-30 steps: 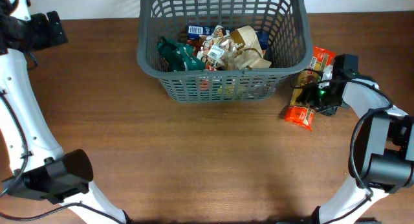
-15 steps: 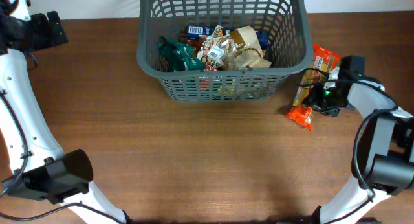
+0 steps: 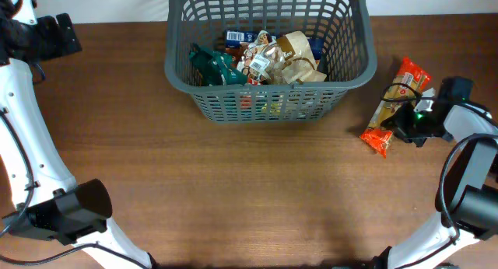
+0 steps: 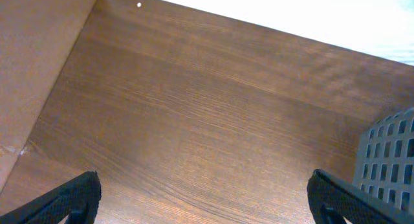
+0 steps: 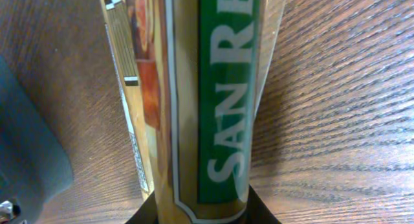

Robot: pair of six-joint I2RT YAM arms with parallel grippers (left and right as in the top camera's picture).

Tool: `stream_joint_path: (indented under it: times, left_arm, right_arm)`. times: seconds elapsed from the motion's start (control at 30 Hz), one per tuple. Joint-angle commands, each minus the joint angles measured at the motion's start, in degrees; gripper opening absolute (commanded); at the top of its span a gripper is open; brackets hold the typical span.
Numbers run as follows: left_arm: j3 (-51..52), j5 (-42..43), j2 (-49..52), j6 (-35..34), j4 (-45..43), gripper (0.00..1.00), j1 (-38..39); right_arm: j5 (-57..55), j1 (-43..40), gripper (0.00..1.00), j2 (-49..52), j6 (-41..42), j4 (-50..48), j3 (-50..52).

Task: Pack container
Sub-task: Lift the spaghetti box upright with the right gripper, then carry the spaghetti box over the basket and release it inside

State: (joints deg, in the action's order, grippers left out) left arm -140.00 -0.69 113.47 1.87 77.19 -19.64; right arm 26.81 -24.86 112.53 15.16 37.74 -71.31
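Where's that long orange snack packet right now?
Seen from overhead, the orange packet is on the right side of the table, just outside the grey basket, with the right claw closed on it.

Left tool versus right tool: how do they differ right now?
The left tool stands wide open and empty; the right tool is closed on the orange packet. The left tool is by the table edge's far left corner, well off the basket; the right tool is just right of it. Both are outside the basket.
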Motion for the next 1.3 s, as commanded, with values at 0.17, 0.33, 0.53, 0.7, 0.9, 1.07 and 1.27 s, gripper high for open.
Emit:
stream_joint_path:
  times: [0.17, 0.33, 0.53, 0.7, 0.9, 1.07, 1.27]
  left_arm:
    - [0.24, 0.0, 0.09, -0.61, 0.04, 0.99, -0.39]
    - [0.24, 0.0, 0.09, -0.61, 0.04, 0.99, -0.39]
    - [0.24, 0.0, 0.09, -0.61, 0.04, 0.99, -0.39]
    - [0.24, 0.0, 0.09, -0.61, 0.04, 0.99, -0.39]
    - [0.24, 0.0, 0.09, -0.61, 0.04, 0.99, -0.39]
    - [0.24, 0.0, 0.09, -0.61, 0.04, 0.99, -0.39]
    - [0.24, 0.0, 0.09, -0.61, 0.04, 0.99, -0.39]
  right_arm:
    - [3.93, -0.28, 0.22, -7.28, 1.22, 1.25, -8.07]
    - [4.07, -0.28, 0.21, -9.92, 1.22, 3.74, -15.93]
    - [4.55, -0.24, 0.18, -10.62, 1.14, 9.7, -27.98]
    - [6.01, -0.24, 0.17, -10.64, -0.31, 13.29, -38.51]
    - [7.65, -0.24, 0.16, -10.71, -0.31, 15.67, -51.45]
    - [12.33, 0.17, 0.14, -10.71, -0.28, 17.59, -59.32]
    - [13.55, 4.92, 0.12, -10.73, -0.68, 22.23, -66.36]
